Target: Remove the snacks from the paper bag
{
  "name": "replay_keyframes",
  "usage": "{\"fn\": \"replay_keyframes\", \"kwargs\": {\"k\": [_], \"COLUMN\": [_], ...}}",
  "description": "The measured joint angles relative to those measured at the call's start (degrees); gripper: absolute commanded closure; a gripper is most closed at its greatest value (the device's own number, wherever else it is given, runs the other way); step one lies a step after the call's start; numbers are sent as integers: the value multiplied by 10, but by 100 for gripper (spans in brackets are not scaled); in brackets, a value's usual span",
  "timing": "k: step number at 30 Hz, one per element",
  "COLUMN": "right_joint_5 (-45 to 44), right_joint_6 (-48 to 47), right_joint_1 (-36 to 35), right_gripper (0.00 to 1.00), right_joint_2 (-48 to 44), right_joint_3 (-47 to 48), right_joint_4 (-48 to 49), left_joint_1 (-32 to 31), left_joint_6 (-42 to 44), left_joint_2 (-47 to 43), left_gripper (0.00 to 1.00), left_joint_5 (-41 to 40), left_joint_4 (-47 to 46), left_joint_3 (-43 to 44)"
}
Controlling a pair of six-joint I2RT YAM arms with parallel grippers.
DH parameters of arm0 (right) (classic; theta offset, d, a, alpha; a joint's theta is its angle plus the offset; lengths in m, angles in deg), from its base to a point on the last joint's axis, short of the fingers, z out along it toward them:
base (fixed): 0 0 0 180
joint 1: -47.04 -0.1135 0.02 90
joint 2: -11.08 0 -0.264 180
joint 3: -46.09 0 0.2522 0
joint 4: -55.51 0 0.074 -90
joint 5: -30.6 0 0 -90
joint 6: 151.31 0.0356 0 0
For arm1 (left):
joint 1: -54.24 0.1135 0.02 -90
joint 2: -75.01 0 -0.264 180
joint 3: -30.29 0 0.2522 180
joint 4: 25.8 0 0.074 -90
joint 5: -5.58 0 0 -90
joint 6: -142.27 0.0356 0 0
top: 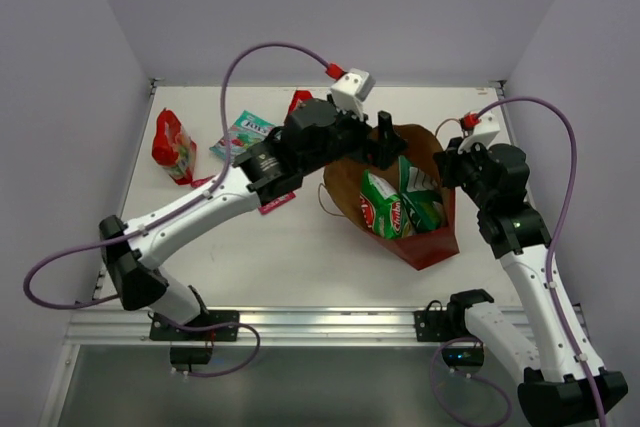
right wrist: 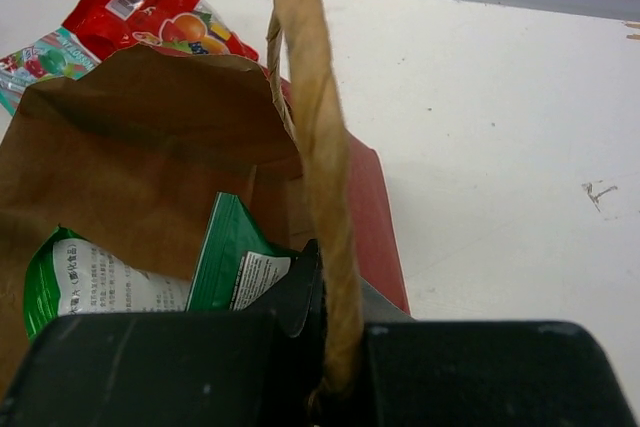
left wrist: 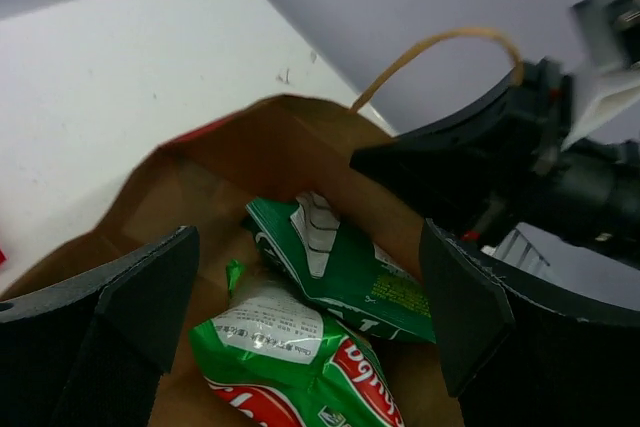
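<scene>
My left claw (left wrist: 310,297) stands wide open over the mouth of the paper bag (left wrist: 290,147), one finger to either side, gripping nothing. Directly under it, inside the brown lining, lie two green chip bags (left wrist: 290,367), the one with the red logo overlapping the other. My right claw (right wrist: 335,347) is clamped shut on the bag's twisted paper handle (right wrist: 320,177), which rises from between its fingers.

From above, the paper bag sits right of centre on the desk (top: 300,257), its mouth facing up. At the far left of the desk, well apart from it, a red bag (top: 172,145) stands beside a teal pouch (top: 245,132). A second red bag (top: 299,100) shows just beyond my left arm.
</scene>
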Motion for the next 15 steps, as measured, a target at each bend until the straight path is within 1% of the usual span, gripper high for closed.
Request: {"fn": "replay_keyframes", "kwargs": {"k": [4, 10, 11, 15], "right_joint_5": [0, 0, 0, 1], "right_joint_6": [2, 4, 5, 7], "right_joint_1": [0, 0, 0, 0], "right_gripper": [100, 100, 100, 100], "right_joint_2": [0, 0, -1, -1], "right_joint_3": [0, 0, 0, 0], "right_joint_4": [0, 0, 0, 0], "left_joint_1": [-18, -25, -25, -25], "left_joint_6": [-24, -48, -49, -63], "left_joint_2": [79, 166, 175, 199], "left_gripper": [7, 17, 22, 34], "left_joint_5": [0, 4, 5, 5], "left_joint_4": [11, 27, 26, 21], "left_joint_3": [0, 14, 18, 39]}}
